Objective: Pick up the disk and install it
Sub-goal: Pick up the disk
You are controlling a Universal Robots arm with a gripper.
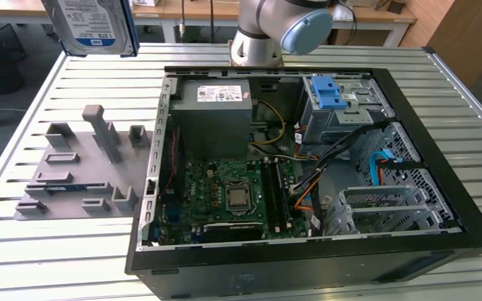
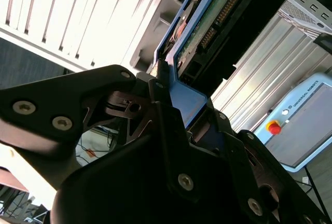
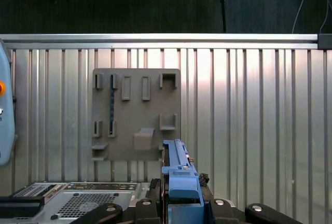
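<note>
The disk [image 1: 95, 25], a silver drive with a white-and-blue label in a blue bracket, hangs high above the table's far corner on the exterior view's left, well clear of the open computer case [image 1: 442, 188]. In the second wrist view my gripper [image 2: 184, 115] is shut on the blue bracket end of the disk [image 2: 218, 16], black fingers [image 2: 161, 110] pressed on either side. In the first wrist view the disk [image 3: 179, 164] is edge-on, clamped in the gripper [image 3: 181, 203] above the slatted table.
A grey fixture plate [image 1: 82, 169] with upright holders lies beside the case; it also shows below in the first wrist view [image 3: 136, 115]. Inside the case are a grey power supply [image 1: 216, 119], a drive cage with blue latch [image 1: 341, 100] and loose cables. The arm's base [image 1: 266, 31] stands behind.
</note>
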